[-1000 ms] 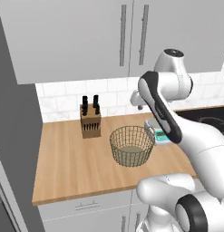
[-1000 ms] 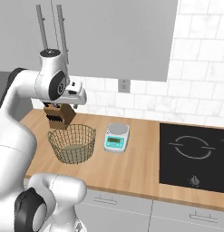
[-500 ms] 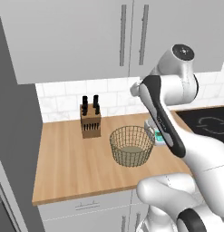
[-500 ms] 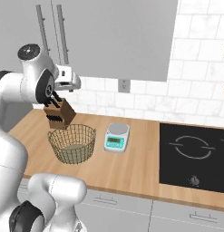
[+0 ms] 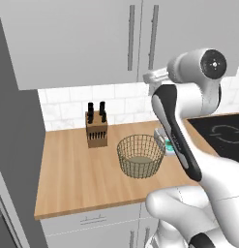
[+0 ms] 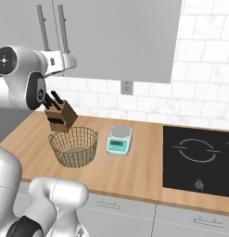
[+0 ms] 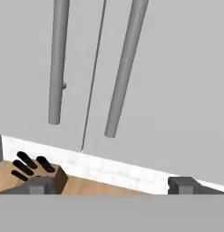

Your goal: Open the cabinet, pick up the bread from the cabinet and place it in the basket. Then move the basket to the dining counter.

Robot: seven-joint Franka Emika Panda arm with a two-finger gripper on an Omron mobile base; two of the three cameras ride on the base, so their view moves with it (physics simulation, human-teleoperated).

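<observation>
Jaws raised before the shut cabinet, basket waiting on the table.

I see the jaws (image 7: 112,186) spread wide with nothing between them, their two dark tips barely poking up at the bottom of the hand view, facing the cabinet (image 7: 154,68) doors. Both doors are closed; two long bar handles (image 7: 124,68) hang either side of the seam, their upper ends cut off by the frame. The bread is behind the doors if anywhere, I cannot tell. The basket (image 5: 140,155) sits upright on the wood table (image 5: 72,174), just right of the knife block (image 5: 97,127). A small scale (image 6: 119,140) stands beside the basket, mostly hidden behind my arm in the left base view. The cooktop (image 6: 199,159) is cut off at the right edge.
</observation>
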